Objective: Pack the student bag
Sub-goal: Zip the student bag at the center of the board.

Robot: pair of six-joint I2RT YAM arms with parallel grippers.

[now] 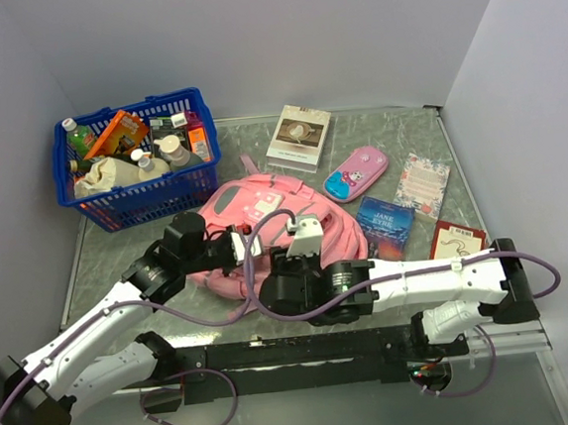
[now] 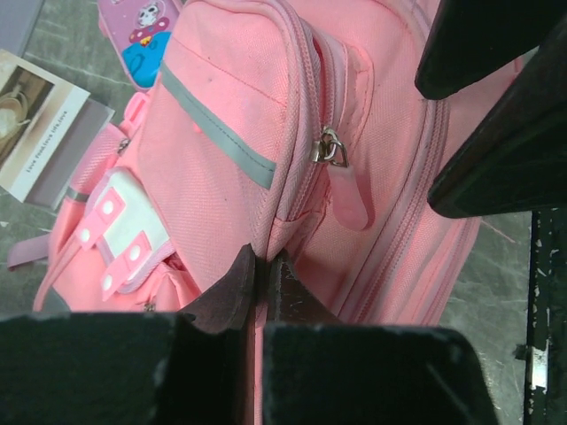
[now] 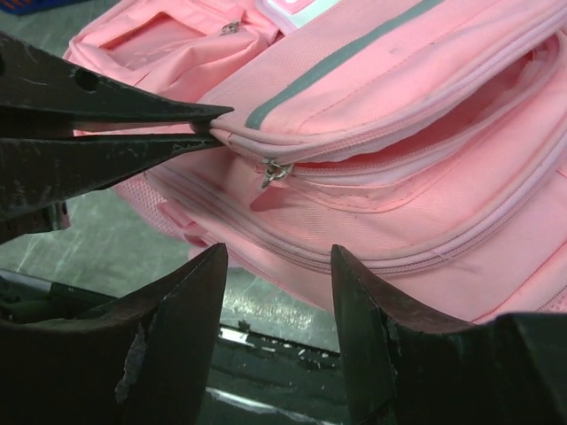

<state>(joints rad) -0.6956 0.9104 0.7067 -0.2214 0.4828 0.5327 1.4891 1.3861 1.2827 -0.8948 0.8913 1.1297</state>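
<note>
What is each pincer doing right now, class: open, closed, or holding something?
Left pincer: closed, pinching the student bag fabric.
Right pincer: open, holding nothing.

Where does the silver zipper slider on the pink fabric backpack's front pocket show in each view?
Top external: not discernible on the pink fabric backpack.
Left wrist: silver zipper slider just right of centre, pink tab hanging below it.
Right wrist: slider just left of centre.
Shared landmark: grey reflective stripe, in both wrist views.
</note>
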